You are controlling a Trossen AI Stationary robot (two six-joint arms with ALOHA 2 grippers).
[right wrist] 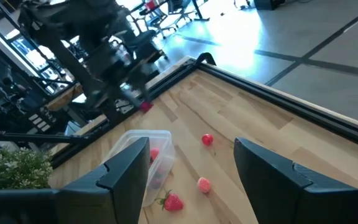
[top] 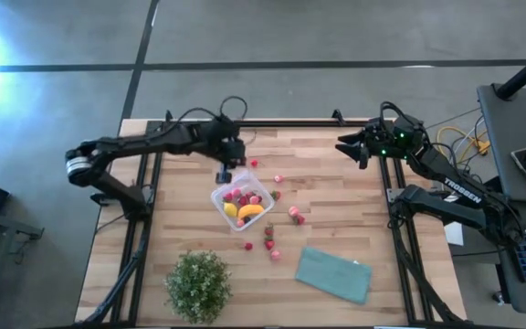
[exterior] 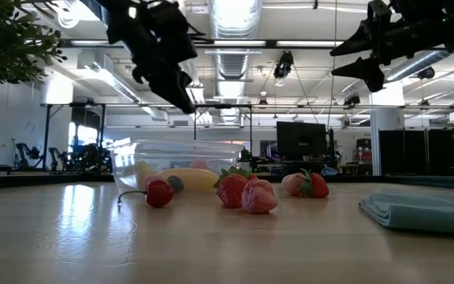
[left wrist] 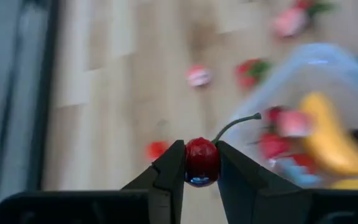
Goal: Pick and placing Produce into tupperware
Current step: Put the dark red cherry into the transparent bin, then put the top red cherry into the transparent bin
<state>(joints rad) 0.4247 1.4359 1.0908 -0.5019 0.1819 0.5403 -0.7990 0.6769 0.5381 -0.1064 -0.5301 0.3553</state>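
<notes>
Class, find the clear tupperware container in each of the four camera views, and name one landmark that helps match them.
High view: tupperware at table centre, below the left end effector.
Low view: left of centre, behind the strawberries.
Left wrist view: at the right edge, blurred.
Right wrist view: lower left, on the wood.
Shared landmark: the pink fruit inside it.

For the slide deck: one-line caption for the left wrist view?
Left hand shut on a red cherry with stem, tupperware holding a banana beyond.
</notes>
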